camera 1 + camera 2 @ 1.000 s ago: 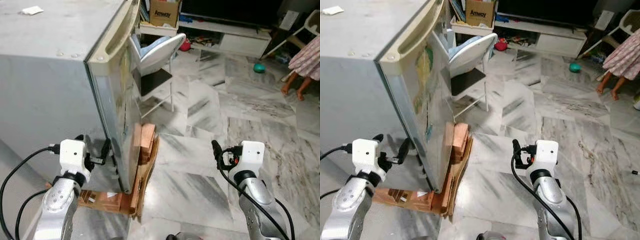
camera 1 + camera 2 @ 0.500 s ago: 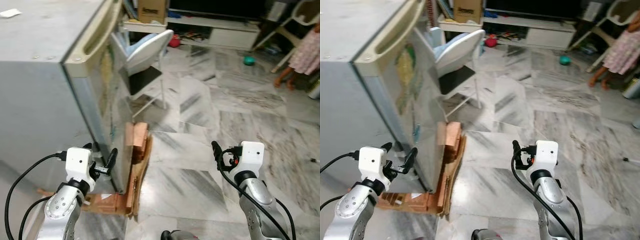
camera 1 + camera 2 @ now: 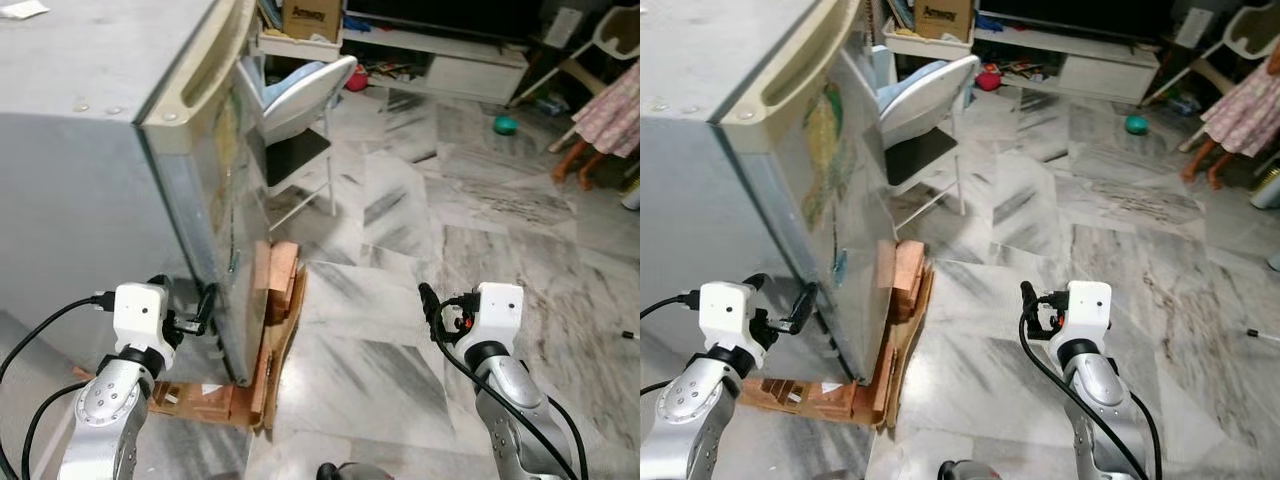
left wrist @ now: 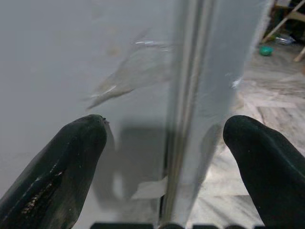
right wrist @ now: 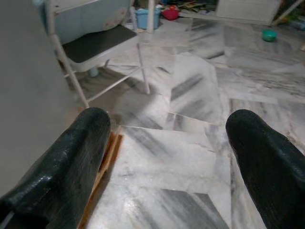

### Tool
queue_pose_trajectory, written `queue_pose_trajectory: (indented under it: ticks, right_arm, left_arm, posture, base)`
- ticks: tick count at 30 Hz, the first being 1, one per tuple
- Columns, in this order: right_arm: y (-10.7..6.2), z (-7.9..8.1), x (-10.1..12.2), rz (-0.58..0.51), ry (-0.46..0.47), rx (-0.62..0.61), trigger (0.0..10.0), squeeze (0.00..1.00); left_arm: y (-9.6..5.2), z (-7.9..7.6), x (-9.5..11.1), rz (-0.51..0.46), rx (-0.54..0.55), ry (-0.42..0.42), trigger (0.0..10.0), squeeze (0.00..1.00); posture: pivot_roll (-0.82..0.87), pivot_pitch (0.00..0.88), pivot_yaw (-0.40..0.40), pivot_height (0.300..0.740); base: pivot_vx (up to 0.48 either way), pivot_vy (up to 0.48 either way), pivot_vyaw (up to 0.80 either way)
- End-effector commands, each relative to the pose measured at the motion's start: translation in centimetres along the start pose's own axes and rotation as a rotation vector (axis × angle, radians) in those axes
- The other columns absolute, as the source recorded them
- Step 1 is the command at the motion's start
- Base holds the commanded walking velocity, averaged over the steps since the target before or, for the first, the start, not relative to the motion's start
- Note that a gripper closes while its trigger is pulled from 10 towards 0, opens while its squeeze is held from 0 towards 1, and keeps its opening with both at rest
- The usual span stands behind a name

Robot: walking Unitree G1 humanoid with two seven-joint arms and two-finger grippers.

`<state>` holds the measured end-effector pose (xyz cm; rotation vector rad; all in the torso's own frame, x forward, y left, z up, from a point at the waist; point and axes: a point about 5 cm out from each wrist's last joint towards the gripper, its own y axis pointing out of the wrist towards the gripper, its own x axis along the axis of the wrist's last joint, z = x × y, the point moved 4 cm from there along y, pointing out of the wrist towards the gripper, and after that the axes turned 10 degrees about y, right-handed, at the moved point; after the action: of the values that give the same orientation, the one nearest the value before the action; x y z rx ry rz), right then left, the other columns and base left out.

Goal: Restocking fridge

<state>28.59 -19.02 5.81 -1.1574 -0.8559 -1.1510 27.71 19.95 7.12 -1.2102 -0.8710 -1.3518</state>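
Note:
The grey fridge (image 3: 90, 150) stands at my left, seen from above, with its door (image 3: 830, 200) closed and a cream handle strip along the top edge. My left gripper (image 3: 185, 300) is low at the fridge's front corner and open. In the left wrist view its fingers (image 4: 62, 167) stand either side of the seam (image 4: 183, 119) between side wall and door, holding nothing. My right gripper (image 5: 167, 138) hangs open over the marble floor (image 3: 400, 300), well clear of the fridge.
Wooden blocks and cardboard (image 3: 275, 290) lie under the fridge's front. A folding chair (image 3: 300, 130) stands just beyond the door. A cardboard box (image 3: 320, 15) and a TV stand (image 3: 450, 60) are at the back, a green ball (image 3: 505, 124) and a person (image 3: 610, 110) at far right.
The head view has swung, shifting the whole scene. My left gripper stays at the fridge's lower front corner, slightly nearer the door edge. The right arm has barely moved.

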Motion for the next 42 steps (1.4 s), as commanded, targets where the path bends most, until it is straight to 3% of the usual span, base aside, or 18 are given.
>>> queue_pose_trajectory:
  ticks: [1, 5, 9, 12, 21, 38, 42]
  right_arm:
    - [0.0, -0.5, 0.0, 0.01, -0.009, -0.016, 10.0, 0.0]
    - [-0.2, -0.7, -0.2, 0.019, -0.021, -0.022, 10.0, 0.0]
    - [-0.5, -1.1, -0.4, 0.028, -0.023, -0.032, 10.0, 0.0]
    - [-0.5, -1.2, -0.8, 0.046, -0.03, -0.039, 10.0, 0.0]
    - [-0.4, -0.9, -0.9, 0.058, -0.039, -0.028, 10.0, 0.0]
    - [-0.4, -0.9, -0.9, 0.058, -0.036, -0.031, 10.0, 0.0]
    - [-0.4, -0.9, -0.9, 0.059, -0.036, -0.029, 10.0, 0.0]
  left_arm:
    - [0.4, 0.1, 0.2, -0.002, 0.001, 0.013, 10.0, 0.0]
    - [1.1, -0.5, 0.7, -0.018, -0.06, -0.01, 10.0, 0.0]
    - [0.8, -1.1, 0.2, 0.005, -0.105, -0.008, 10.0, 0.0]
    - [0.5, -0.9, -0.6, 0.045, -0.069, -0.002, 10.0, 0.0]
    - [0.0, -1.4, -0.8, 0.044, -0.079, 0.014, 10.0, 0.0]
    - [0.2, -1.6, -0.6, 0.037, -0.09, 0.01, 10.0, 0.0]
    - [0.1, -1.1, -0.8, 0.046, -0.046, -0.003, 10.0, 0.0]
  posture:
    - [0.02, 0.011, -0.059, 0.74]
    - [0.01, 0.008, -0.054, 0.74]
    - [0.01, 0.01, -0.053, 0.74]
    - [0.01, 0.014, -0.052, 0.74]
    - [0.02, 0.013, -0.059, 0.74]
    - [0.01, 0.013, -0.053, 0.74]
    - [0.01, 0.014, -0.054, 0.74]
  base:
    - [0.0, 0.0, 0.0]
    - [0.0, 0.0, 0.0]
    - [0.0, 0.0, 0.0]
    - [0.0, 0.0, 0.0]
    - [0.0, 0.0, 0.0]
    - [0.0, -0.375, 0.0]
    - [0.0, -0.083, 0.0]
